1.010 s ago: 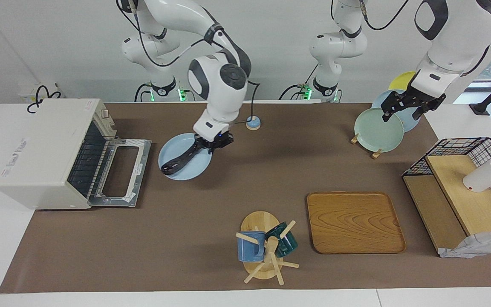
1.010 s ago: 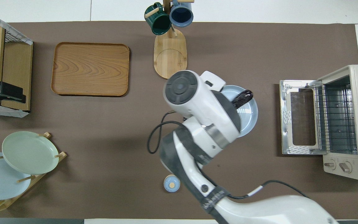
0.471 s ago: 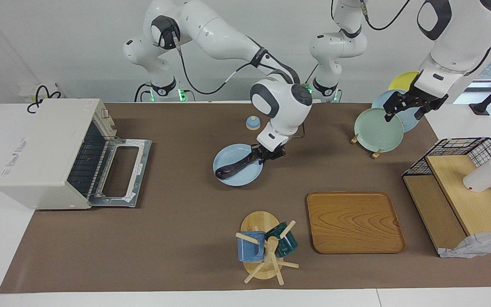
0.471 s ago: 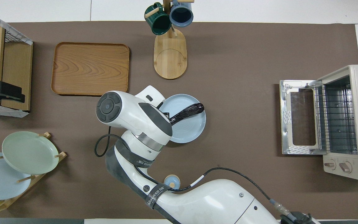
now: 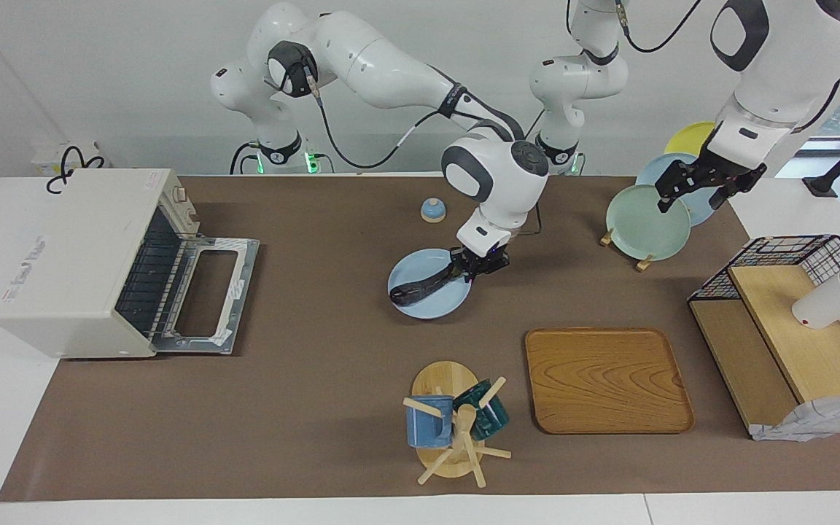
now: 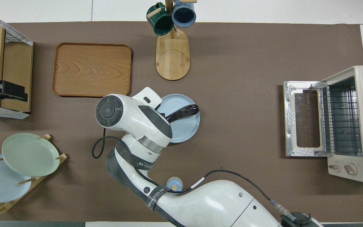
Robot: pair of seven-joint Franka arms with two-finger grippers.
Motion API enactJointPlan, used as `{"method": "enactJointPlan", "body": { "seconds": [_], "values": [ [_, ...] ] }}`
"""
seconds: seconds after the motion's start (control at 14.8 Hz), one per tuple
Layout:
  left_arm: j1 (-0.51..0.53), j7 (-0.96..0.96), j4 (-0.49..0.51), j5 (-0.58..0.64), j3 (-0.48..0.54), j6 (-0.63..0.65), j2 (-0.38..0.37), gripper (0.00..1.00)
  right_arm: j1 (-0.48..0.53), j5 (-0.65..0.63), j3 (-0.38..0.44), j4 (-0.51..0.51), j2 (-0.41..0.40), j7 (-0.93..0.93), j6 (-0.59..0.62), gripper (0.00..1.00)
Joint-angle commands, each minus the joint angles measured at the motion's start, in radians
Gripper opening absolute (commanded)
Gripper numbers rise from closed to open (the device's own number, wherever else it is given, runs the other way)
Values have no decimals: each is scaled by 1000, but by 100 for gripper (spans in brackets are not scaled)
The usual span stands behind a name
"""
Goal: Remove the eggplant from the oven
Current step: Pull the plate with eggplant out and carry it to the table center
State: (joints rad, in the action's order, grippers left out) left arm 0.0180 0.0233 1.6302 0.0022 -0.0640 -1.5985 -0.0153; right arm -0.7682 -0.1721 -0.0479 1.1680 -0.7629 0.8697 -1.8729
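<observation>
On the blue plate (image 5: 431,306), whose rim the right tool (image 5: 480,265) clamps, lies the slim, curved, dark eggplant (image 5: 424,285).

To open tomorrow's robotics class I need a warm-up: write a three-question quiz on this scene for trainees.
1. True or false: the oven has its door open.
2. The eggplant lies on: A) the wooden tray, B) the blue plate, C) the oven rack.
3. Fill in: the right end effector grips the blue plate by its ____.
Key: 1 true; 2 B; 3 rim.
</observation>
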Motion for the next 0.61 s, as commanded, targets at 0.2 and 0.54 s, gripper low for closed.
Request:
{"method": "enactJointPlan", "body": {
  "seconds": [0.2,0.54],
  "values": [
    [2,-3,25,-4,0,-34,-15,100,18,-4,-15,59,20,3,-89,39],
    [-4,1,22,-34,-5,-54,-12,100,98,-3,-13,56,140,-150,41,40]
  ]
}}
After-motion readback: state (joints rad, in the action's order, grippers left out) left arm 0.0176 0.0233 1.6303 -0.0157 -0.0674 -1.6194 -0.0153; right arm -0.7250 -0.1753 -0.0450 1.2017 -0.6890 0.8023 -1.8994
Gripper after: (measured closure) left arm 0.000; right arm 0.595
